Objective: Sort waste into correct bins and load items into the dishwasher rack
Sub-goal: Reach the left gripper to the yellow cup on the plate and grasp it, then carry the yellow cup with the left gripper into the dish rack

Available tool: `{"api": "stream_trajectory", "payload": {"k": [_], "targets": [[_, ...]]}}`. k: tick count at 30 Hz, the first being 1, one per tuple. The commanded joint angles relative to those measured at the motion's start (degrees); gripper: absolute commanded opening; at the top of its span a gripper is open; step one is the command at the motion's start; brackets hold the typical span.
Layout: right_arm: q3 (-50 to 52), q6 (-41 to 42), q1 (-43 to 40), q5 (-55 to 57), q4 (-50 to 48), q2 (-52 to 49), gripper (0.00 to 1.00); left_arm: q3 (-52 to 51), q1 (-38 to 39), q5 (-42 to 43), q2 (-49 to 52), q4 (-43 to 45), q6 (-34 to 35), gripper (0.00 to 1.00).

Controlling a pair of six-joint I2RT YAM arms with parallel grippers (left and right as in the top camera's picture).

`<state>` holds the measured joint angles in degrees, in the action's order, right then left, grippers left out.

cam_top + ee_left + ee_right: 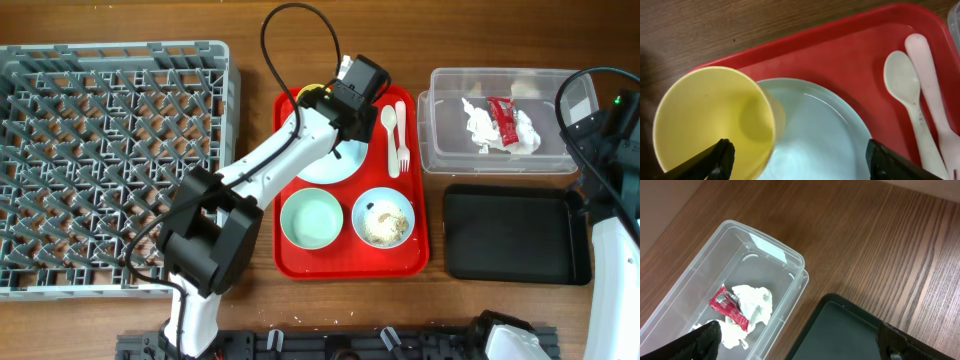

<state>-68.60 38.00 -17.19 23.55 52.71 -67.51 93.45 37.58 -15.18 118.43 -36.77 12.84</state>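
My left gripper (800,165) is open over the far end of the red tray, its fingers astride the yellow cup (710,120) and the pale blue plate (815,135). The white spoon (905,95) and fork (935,90) lie to the right on the tray. In the overhead view one bowl (311,218) is empty and the other (383,217) holds rice scraps. The clear tub (450,150) holds the napkin (752,307) and the red packet (729,307). My right gripper (802,342) is open and empty above the gap between the tub and the black tray (850,335).
The grey dishwasher rack (110,160) fills the left side of the table, with no items in it. The red tray (300,262) lies in the middle. The black tray (510,235) lies at the lower right. My left arm (270,160) stretches across the tray's left edge.
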Motion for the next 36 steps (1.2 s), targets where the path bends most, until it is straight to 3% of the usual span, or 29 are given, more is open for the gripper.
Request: {"api": "stream_trajectory", "payload": {"k": [1, 5, 8, 13, 15, 18, 23, 28, 31, 32, 36], "targets": [[0.09, 1.05, -0.20, -0.07, -0.13, -0.15, 1.00, 0.26, -2.58, -0.33, 1.01, 0.28, -0.63, 0.84], [0.09, 1.03, -0.20, -0.07, -0.13, -0.15, 1.00, 0.26, -4.96, 7.32, 1.01, 0.13, -0.63, 0.84], [0.09, 1.03, -0.20, -0.07, -0.13, -0.15, 1.00, 0.26, -5.29, 7.69, 1.01, 0.15, -0.63, 0.81], [0.09, 1.05, -0.20, -0.07, -0.13, -0.15, 1.00, 0.26, -5.22, 12.17, 1.01, 0.15, -0.68, 0.62], [0.09, 1.03, -0.20, -0.07, -0.13, -0.15, 1.00, 0.26, -5.25, 12.17, 1.33, 0.11, -0.66, 0.47], [0.09, 1.05, -0.20, -0.07, -0.13, -0.15, 1.00, 0.26, -5.20, 12.17, 3.19, -0.35, -0.66, 0.41], [0.09, 1.05, -0.20, -0.07, -0.13, -0.15, 1.00, 0.33, -5.35, 12.13, 3.08, 0.44, -0.63, 0.04], [0.09, 1.03, -0.20, -0.07, -0.13, -0.15, 1.00, 0.33, -5.35, 12.15, -2.75, -1.05, -0.20, 0.04], [0.09, 1.03, -0.20, -0.07, -0.13, -0.15, 1.00, 0.33, -6.84, 12.44, -10.73, -6.38, 5.99, 0.04], [0.09, 1.03, -0.20, -0.07, -0.13, -0.15, 1.00, 0.33, -10.19, 16.39, -14.27, -10.25, 8.92, 0.04], [0.09, 1.05, -0.20, -0.07, -0.13, -0.15, 1.00, 0.33, -23.06, 34.42, -20.37, -18.25, 9.09, 0.04]]}}
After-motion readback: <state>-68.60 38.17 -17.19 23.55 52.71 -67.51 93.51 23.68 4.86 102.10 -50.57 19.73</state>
